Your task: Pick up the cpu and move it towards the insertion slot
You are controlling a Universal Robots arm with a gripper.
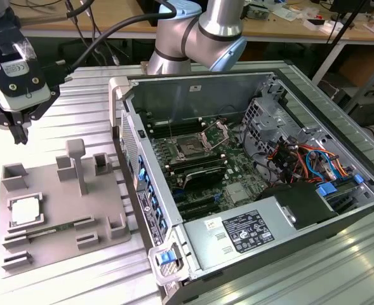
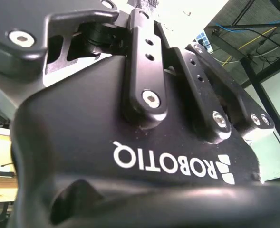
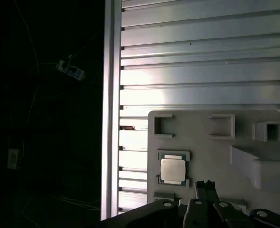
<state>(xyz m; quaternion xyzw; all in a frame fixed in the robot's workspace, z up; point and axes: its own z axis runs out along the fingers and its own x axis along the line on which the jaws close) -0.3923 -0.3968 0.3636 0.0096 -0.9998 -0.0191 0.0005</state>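
Ribbed metal table (image 1: 79, 101) | cpu (image 3: 172, 169) in grey tray (image 3: 211, 154) | exterior view adds insertion slot (image 1: 192, 149) | hand (image 1: 12, 124) near tray, grip unclear

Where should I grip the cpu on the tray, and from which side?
Probably from straight above, pinching two opposite edges of the cpu. It lies flat in a seat of the grey tray with raised corner brackets, so sideways approaches look blocked.

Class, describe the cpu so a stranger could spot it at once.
To the exterior view's left of the open computer case lies a grey tray with raised blocks. The cpu sits by the tray's edge farthest from the case: the only flat, silvery-white square there.
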